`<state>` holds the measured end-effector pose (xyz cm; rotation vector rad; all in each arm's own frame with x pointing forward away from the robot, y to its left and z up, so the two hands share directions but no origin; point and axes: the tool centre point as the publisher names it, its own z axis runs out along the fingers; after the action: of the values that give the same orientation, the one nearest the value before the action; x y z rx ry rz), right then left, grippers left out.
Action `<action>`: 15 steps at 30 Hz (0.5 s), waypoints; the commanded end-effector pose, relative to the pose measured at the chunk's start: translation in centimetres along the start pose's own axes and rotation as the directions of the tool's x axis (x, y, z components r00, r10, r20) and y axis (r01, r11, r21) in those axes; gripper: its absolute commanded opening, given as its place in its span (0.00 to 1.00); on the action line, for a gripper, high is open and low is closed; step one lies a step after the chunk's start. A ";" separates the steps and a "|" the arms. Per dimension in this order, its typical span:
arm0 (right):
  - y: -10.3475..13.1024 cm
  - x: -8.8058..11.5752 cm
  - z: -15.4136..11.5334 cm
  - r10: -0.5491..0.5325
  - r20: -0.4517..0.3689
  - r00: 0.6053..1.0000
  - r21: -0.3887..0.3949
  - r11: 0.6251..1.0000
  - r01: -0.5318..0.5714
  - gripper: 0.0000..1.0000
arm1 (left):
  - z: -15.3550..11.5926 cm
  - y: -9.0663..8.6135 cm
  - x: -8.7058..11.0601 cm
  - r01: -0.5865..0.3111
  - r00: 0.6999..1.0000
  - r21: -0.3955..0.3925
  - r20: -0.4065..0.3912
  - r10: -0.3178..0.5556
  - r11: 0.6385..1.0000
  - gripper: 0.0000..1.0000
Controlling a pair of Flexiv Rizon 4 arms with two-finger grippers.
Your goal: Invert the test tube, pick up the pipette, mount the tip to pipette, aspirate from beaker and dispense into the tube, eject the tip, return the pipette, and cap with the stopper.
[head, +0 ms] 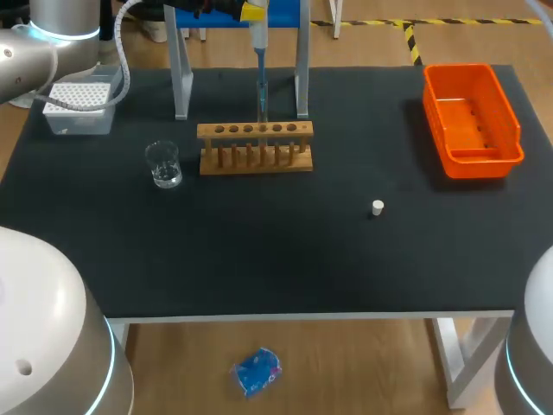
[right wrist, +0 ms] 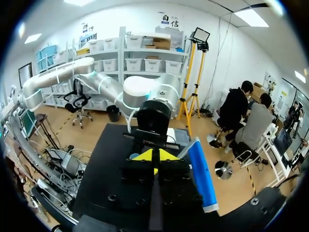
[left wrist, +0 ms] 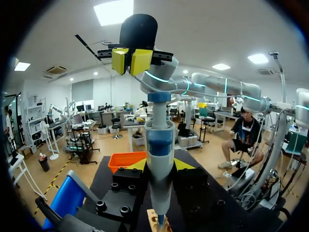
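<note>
The left gripper (left wrist: 159, 166) had its jaws closed on the pipette (left wrist: 160, 140). One yellow tip showed at each side of the barrel, and the barrel stood upright between them. Straight above the pipette's blue top hung the right gripper (right wrist: 155, 155). Its two yellow tips were drawn together with nothing between them. Whether they pressed on the top could not be told.

Below the left gripper, the pipette's thin lower end came down to the row of holes in the wooden rack (head: 255, 149). Whether it entered a tube there could not be made out. From the head view the pipette hung between the two metal legs of the stand (head: 181, 78), at the far side of the black table (head: 259, 259), with the rack just in front of it.

The glass beaker (head: 162, 164) stood near the rack, on its left. The tip box (head: 79, 105) lay farther off, at the far left corner. The small white stopper (head: 378, 207) sat alone on the table, well apart from the rack, on the right and nearer the front edge. The orange bin (head: 471, 121) stood at the far right.
</note>
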<state>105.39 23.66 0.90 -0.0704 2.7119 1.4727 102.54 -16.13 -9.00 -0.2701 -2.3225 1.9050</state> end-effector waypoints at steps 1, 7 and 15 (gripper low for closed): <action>0.5 -0.5 0.3 0.007 -0.017 1.000 0.010 1.000 -0.007 0.00 | -0.1 -0.1 -0.1 0.001 1.000 -0.003 -0.006 -0.001 1.000 0.00; 1.1 -0.1 0.8 0.012 -0.038 0.999 0.005 1.000 -0.011 0.00 | -0.1 -0.1 -0.1 0.001 1.000 -0.003 -0.006 -0.001 1.000 0.00; 1.3 1.1 1.6 0.007 -0.073 0.997 -0.009 1.000 -0.007 0.00 | -0.1 -0.1 -0.1 0.001 1.000 -0.003 -0.006 -0.001 1.000 0.00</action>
<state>104.16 25.72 1.29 -0.1140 2.7612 1.5116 102.54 -16.13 -9.00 -0.2701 -2.3225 1.9050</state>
